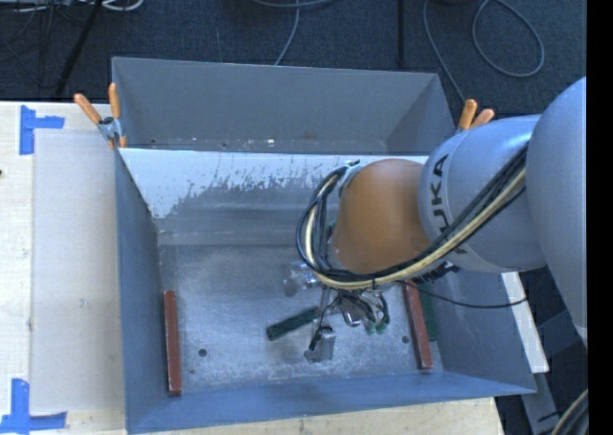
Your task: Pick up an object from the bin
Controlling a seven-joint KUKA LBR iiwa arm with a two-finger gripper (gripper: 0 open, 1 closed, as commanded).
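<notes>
Dark green bar (292,327): we see it lying flat on the bin floor, front middle, slanting up toward the right.
Bar to pincer: its right end runs up to the pincer (322,345), which stands just right of it; whether they touch we cannot tell.
Pincer state: we cannot tell how wide it stands, nor whether it has hold of anything.
Near things: a silvery piece (299,280) behind the bar; a small green piece (377,327) right of the pincer.
Bin (211,232): grey metal, a brown strip (172,342) along its floor's left side.

Grey KUKA arm (536,194) extended in from the right, orange wrist cover (378,217) above the hand (324,335), looped cables (308,227) alongside, hand lowered
</notes>
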